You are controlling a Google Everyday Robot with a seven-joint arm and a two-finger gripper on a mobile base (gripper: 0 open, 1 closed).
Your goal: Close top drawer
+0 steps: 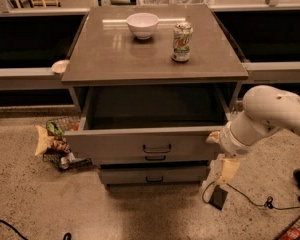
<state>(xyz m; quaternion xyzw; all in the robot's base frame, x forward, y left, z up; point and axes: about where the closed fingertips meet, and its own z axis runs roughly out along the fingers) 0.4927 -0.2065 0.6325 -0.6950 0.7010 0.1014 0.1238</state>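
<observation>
We count three drawers in the one cabinet. The top drawer [140,143] stands pulled out well past the front edge of the tabletop [110,59], its inside dark and, as far as we can see, bare, while the two lower drawers [152,174] sit further back beneath it. Each front carries one small dark bar handle, three in all, stacked in a line below the middle of the front edge; the top one [157,148] is at the centre of the open drawer's front. On the tabletop there are two things: one white bowl [142,25] near the far edge, a little left of centre, and one drink can [182,42] upright to its right and nearer to us. They stand apart, and both are well clear of the front and left edges. One pale arm [270,115] reaches in from the right, below the front right corner, and its gripper [213,137] is at the right end of the top drawer's front, seemingly touching it; it is open. On the floor [35,199] past the front left corner lies one wire basket [57,148] of snack packets, just beside the drawer's left end. Below the arm lie a small dark box [219,197] and a cable [250,200].
</observation>
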